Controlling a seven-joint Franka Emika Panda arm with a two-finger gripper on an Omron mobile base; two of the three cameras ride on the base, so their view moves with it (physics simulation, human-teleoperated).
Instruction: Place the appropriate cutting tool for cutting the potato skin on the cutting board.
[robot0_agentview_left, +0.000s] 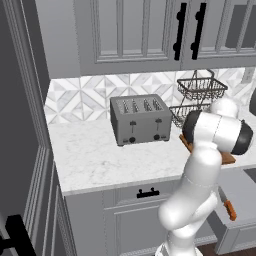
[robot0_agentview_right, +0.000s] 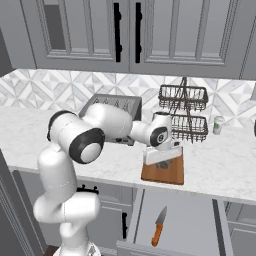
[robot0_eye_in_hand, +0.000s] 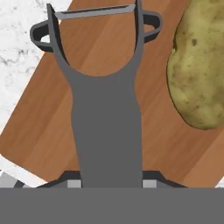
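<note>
The gripper (robot0_eye_in_hand: 107, 183) was clamped on the slim dark grey peeler (robot0_eye_in_hand: 103, 109), which pointed straight out over the reddish-brown wooden cutting board (robot0_eye_in_hand: 57, 131), with the yellowish-tan potato (robot0_eye_in_hand: 199, 70) just beside its blade end and the board's rounded corner and white marble counter (robot0_eye_in_hand: 17, 48) on the other side, so nothing was really in the way.

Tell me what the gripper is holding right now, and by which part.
The gripper is shut on the peeler, gripping the lower end of its handle, blade end pointing away over the cutting board.

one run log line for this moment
tool: shut on peeler | peeler: over cutting board | potato: on board beside peeler | orange-handled knife: in open drawer | step: release not yet done
</note>
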